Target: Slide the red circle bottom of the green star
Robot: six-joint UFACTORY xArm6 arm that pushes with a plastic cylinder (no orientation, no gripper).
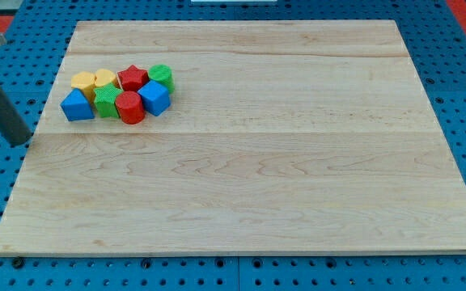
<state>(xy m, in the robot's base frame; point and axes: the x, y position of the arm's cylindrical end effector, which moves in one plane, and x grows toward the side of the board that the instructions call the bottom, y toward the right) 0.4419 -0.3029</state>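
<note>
The red circle (129, 107) sits in a tight cluster of blocks near the board's upper left. It touches the green star (106, 102) on that star's right side. My tip (22, 142) is at the view's left, just off the board's left edge. It is to the left of and below the cluster, well apart from the red circle and touching no block.
Also in the cluster are a blue triangle (77, 105) at its left end, two yellow blocks (83, 81) (106, 79), a red star (133, 78), a green circle (161, 76) and a blue cube (154, 98). The wooden board (257, 178) lies on a blue pegboard.
</note>
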